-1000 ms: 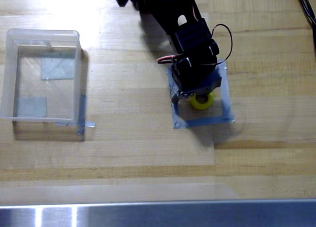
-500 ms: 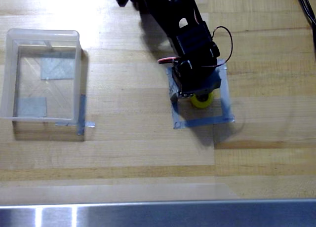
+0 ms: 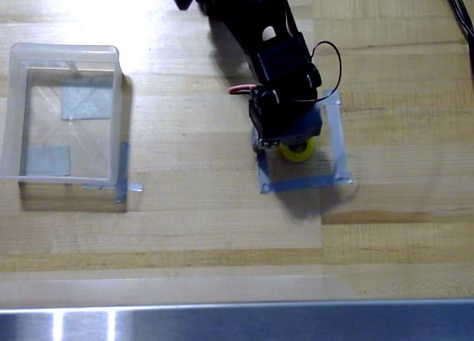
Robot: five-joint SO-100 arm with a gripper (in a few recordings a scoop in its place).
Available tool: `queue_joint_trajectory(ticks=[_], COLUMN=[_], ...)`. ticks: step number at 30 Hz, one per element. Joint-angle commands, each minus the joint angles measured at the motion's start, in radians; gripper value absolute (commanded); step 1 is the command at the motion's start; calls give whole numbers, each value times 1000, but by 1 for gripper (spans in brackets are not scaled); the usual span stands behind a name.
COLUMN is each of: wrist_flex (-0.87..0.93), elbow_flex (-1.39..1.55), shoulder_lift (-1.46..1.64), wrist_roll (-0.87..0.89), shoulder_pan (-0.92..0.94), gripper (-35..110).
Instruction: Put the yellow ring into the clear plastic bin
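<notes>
I see a steel edge (image 3: 237,322) nearest in the overhead view, then wooden worktop (image 3: 207,222). Ring (image 3: 299,153) sits inside the grey tape square (image 3: 304,182), half hidden under my end effector (image 3: 290,141). Can't tell if the end effector is closed on it. Bin (image 3: 15,111) sits well apart at left, tape patches showing through its bottom.

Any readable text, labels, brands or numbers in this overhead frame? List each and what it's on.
None. No lettering shows on the clear plastic bin, the yellow ring, the black arm, the gripper, the grey tape square or the wooden table.
</notes>
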Motion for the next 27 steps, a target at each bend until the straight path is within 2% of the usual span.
queue_joint_trajectory(ticks=[1, 13, 19, 27], wrist_flex=[-32, -31, -25, 112], elbow_flex=[17, 17, 31, 29], shoulder_lift=[26, 28, 135, 357], wrist_roll=[12, 11, 11, 9], shoulder_pan=[-37, -34, -32, 11], gripper=[4, 1, 1, 0])
